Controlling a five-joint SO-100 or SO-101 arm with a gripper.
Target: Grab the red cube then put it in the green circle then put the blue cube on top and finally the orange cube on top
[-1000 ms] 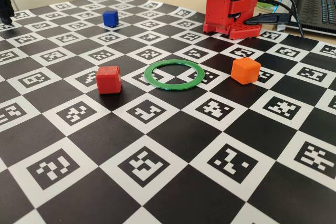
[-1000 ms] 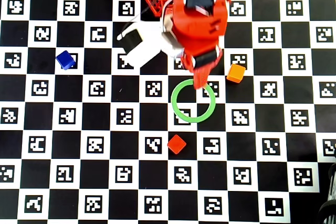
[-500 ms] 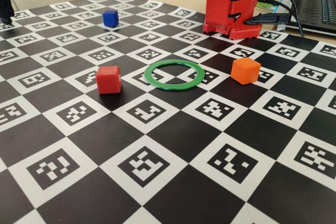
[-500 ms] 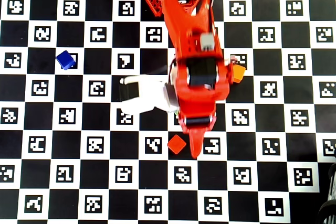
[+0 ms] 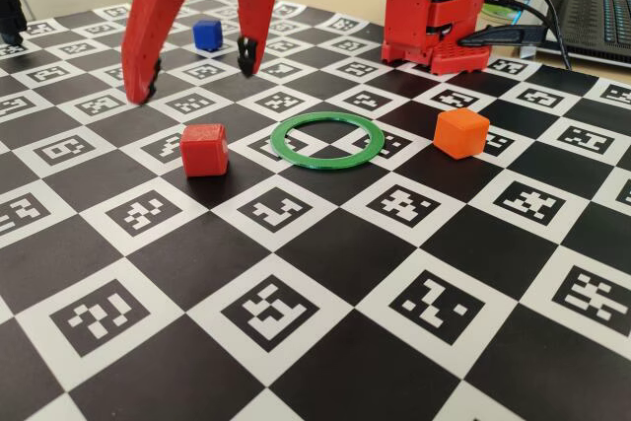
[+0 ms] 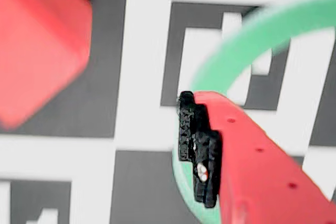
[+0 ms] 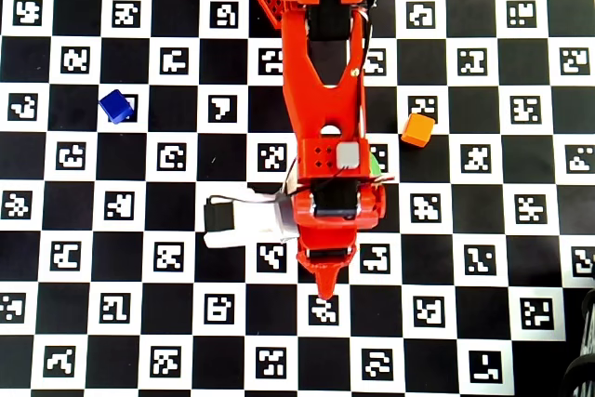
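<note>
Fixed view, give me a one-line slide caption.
Open gripper hovers above the red cube, beside the empty green circle; blue cube and orange cube wait.

From overhead the arm (image 7: pixel 321 118) covers the red cube entirely and all but a sliver of the green circle (image 7: pixel 375 164). At the wrist, the red cube (image 6: pixel 37 45) is a blur cut by the left edge; only one finger (image 6: pixel 197 150) shows.
</note>
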